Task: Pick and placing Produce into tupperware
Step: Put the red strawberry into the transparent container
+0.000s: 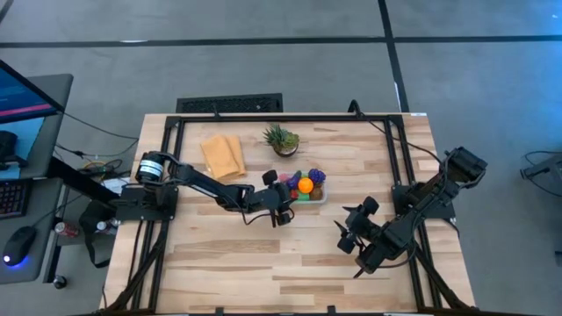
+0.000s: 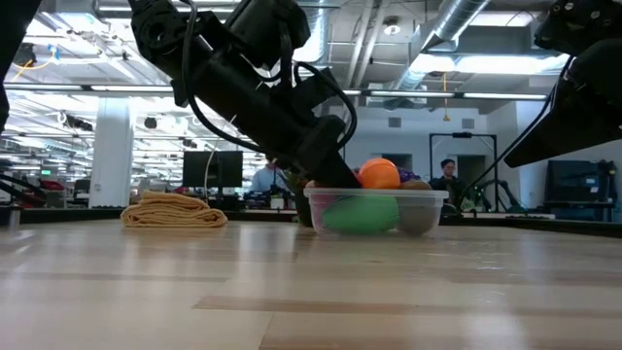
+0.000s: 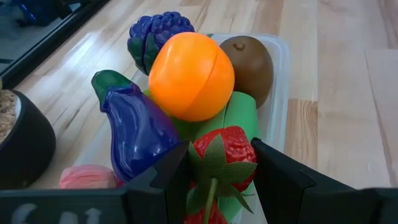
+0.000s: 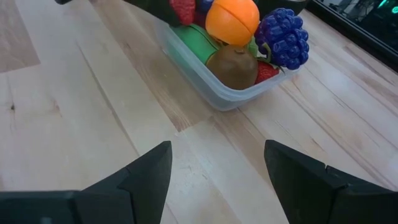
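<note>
Strawberry (image 3: 222, 155) sits closest to the left wrist camera, red with a green leafy cap, pinched between the two dark fingers (image 3: 163, 180) of the left gripper (image 1: 283, 211), which is closed tight on it right at the near end of the tupperware (image 4: 214, 87). Clear plastic tub, rounded corners, set near the middle of the table (image 1: 263, 263), heaped above its rim. Contents seen from the left wrist: an orange fruit (image 3: 191, 76) on top of the pile, a purple eggplant (image 3: 137, 130) with a green cap leaning against it, a bunch of purple grapes (image 3: 155, 37) at the far end, a brown kiwi (image 3: 249, 62) against the far wall, a green piece (image 3: 239, 112) underneath the orange, and something pink (image 3: 90, 177) low by the eggplant, kind not clear. Right wrist view shows the same heap from the other side, with the kiwi and grapes pressed to the tub wall and a second red berry (image 4: 266, 71) wedged between them. Low view shows the green piece and the kiwi through the clear wall. Potted plant (image 1: 282, 140) stands just behind the tub; folded yellow cloth (image 1: 223, 155) lies to its left, well apart. Right gripper (image 1: 349, 237) hangs over bare wood off to the tub's right, fingers spread apart, nothing between them.
</note>
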